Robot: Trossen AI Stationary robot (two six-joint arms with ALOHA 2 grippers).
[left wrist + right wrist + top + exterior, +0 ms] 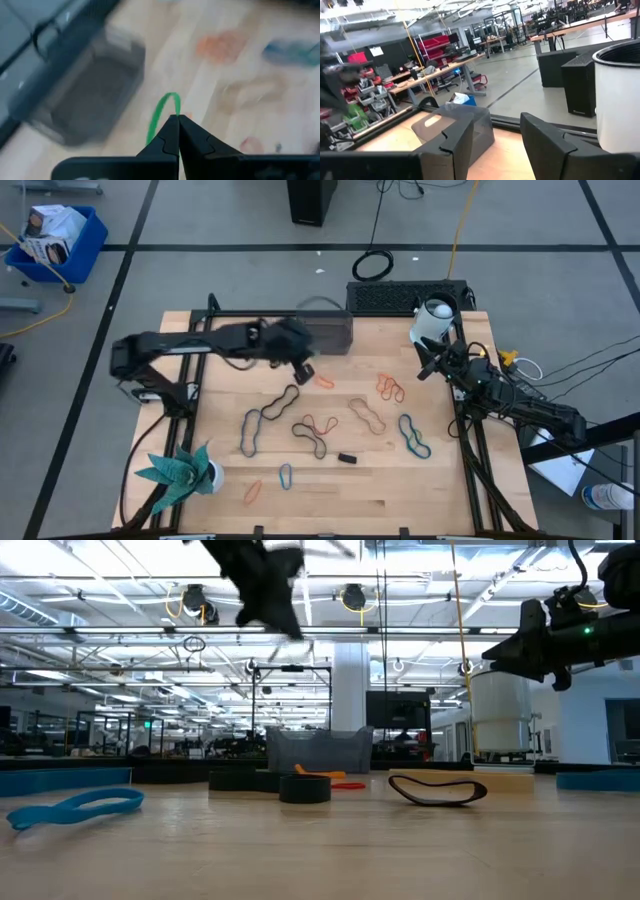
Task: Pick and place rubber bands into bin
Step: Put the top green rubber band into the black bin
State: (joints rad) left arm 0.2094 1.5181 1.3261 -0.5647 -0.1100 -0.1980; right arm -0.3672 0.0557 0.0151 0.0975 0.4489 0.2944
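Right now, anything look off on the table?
Nothing stands out. Loose rubber bands lie scattered flat on the table, the bin sits upright at the far edge, and the left end effector holds a green band near it.

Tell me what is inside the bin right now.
In the left wrist view the bin looks empty: only its dark floor shows, blurred. The left tool is shut on a green rubber band beside it, above the table. The near wall hides part of the floor.

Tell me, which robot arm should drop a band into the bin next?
Probably the left. The left gripper is shut on a green rubber band, close beside the bin. The right gripper is open and empty, farther away.
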